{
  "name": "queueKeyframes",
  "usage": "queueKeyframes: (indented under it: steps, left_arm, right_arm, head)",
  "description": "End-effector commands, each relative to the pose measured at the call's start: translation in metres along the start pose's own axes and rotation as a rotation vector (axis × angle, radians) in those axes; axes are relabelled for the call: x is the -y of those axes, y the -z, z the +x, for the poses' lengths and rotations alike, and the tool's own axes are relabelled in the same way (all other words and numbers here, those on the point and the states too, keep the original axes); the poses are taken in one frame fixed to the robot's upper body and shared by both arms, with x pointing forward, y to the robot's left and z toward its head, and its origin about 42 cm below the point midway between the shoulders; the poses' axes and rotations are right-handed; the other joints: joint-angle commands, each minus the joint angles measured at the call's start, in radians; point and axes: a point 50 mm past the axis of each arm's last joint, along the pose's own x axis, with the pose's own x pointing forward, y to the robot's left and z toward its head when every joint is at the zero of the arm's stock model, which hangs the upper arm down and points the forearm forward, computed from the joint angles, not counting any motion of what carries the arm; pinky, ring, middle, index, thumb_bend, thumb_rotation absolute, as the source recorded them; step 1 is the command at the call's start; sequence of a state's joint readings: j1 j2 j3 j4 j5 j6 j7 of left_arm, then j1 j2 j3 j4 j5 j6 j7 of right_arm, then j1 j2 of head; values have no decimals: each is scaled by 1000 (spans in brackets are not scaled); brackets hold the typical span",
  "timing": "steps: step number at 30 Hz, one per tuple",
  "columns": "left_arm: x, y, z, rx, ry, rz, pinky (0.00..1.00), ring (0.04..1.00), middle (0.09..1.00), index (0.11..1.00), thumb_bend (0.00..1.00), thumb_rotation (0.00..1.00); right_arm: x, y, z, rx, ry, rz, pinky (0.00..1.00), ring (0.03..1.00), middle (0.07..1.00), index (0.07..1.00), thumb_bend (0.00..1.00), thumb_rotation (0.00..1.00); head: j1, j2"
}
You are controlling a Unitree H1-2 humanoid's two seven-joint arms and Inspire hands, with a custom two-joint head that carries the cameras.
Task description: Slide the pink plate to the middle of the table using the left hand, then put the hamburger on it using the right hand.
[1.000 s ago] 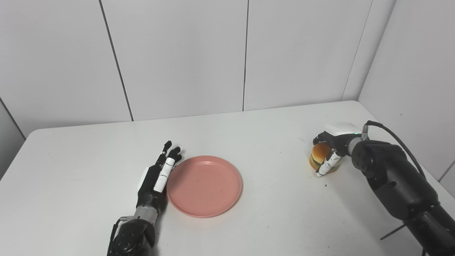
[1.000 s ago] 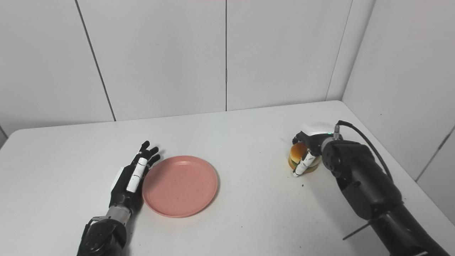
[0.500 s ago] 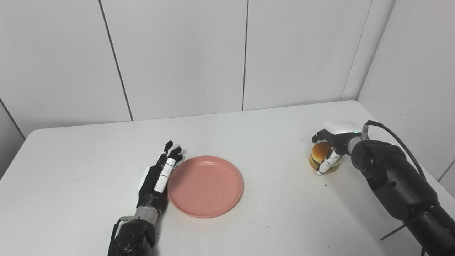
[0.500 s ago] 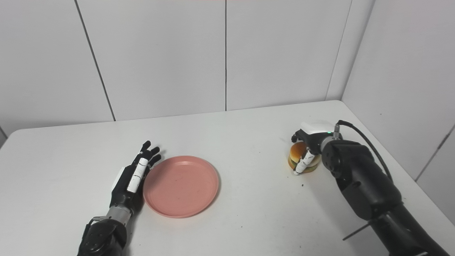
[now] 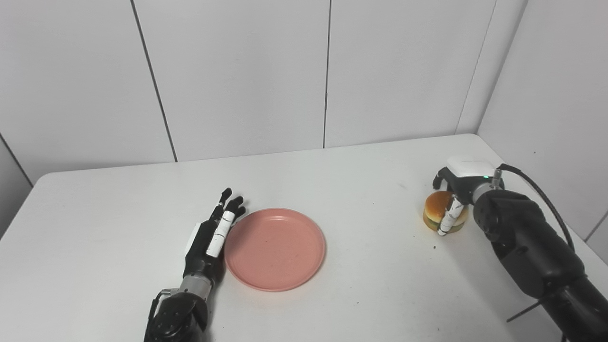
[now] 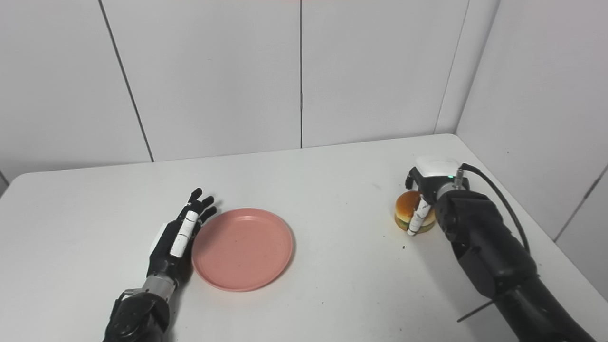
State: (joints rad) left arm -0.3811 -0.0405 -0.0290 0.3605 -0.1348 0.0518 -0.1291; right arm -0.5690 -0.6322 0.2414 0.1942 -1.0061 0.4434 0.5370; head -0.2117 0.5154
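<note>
Right hand (image 5: 451, 197) is being wrapped around the hamburger (image 5: 439, 210), fingers curled over its sides, at about three o'clock on the surface (image 5: 370, 266). Left hand (image 5: 211, 235) is being held flat and released, fingers apart, against the nine o'clock rim of the pink plate (image 5: 275, 248), which is lying near the middle. One hamburger and one plate are being counted. The hamburger is being judged light and somewhat soft, best taken by its sides; the plate stiff, smooth, easily slid by its rim.
</note>
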Motion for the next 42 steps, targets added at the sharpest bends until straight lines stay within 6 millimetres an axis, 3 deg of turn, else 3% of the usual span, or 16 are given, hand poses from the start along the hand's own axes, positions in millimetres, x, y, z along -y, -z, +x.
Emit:
queueKeyframes:
  steps: [1,8,13,18,22,23,27,28,34,42]
  left_arm:
    - [3,1,2,-23,7,-6,875,927,933,971,932,791]
    - [3,0,2,-25,9,-7,879,930,933,970,922,792]
    - [4,0,2,-23,12,-3,864,925,933,972,920,789]
    - [5,0,3,-21,16,-2,864,924,934,965,923,786]
    - [6,0,3,-24,18,-2,869,927,937,967,926,788]
    - [6,1,3,-23,19,1,867,927,938,967,926,791]
    - [8,1,4,-20,23,2,859,928,938,968,931,792]
    - [8,1,4,-20,24,1,861,928,937,966,927,790]
    - [12,1,5,-23,25,-6,878,937,938,966,895,790]
    - [18,4,10,-22,20,30,837,921,922,959,885,811]
  right_arm:
    - [24,8,1,-48,80,-14,149,237,470,707,573,0]
    - [23,8,0,-41,62,-23,183,284,473,708,573,0]
    - [29,4,-4,-19,53,4,185,287,475,682,573,0]
    - [39,-2,-11,4,57,19,200,312,478,746,571,0]
    - [48,-6,-19,33,82,35,204,309,476,707,572,0]
    - [51,-9,-21,46,90,38,265,370,480,710,571,0]
    - [66,-22,-32,115,121,52,389,499,489,668,569,0]
    - [68,-24,-34,124,122,59,382,509,491,652,569,0]
    - [88,-49,-45,200,157,52,345,477,490,659,570,0]
    - [105,-90,-56,303,182,39,424,531,491,666,570,0]
  head:
    - [2,1]
    - [1,4]
    - [2,4]
    - [3,3]
    - [5,3]
    - [5,3]
    - [14,5]
    - [14,5]
    - [36,6]
    - [78,-3]
